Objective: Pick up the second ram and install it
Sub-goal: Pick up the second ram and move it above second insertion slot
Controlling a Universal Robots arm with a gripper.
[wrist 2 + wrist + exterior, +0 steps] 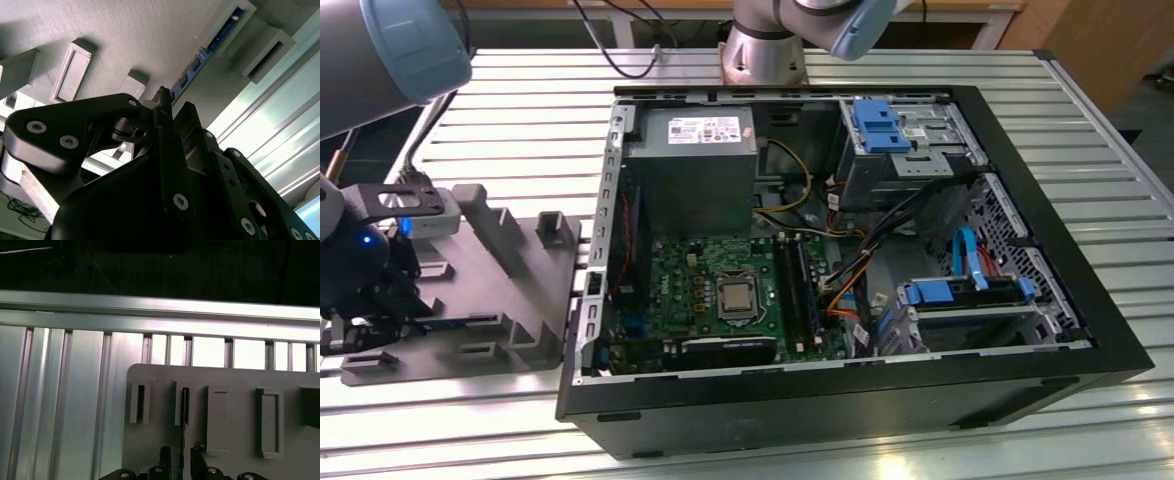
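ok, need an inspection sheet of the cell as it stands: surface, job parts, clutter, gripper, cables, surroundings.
Surface: slatted aluminium table, carrying a grey fixture tray and an open PC case.
Job's things: second ram stands on edge in a tray slot; motherboard lies exposed in the case.
Clutter: nothing seen.
Gripper: gripper is over the tray, jaws apart on either side of the ram, not visibly clamping it.
Cables: yellow wires and orange wires inside the case; black cable on the table beyond it.
Surroundings: arm base beyond the case; wooden panel at the exterior view's right.
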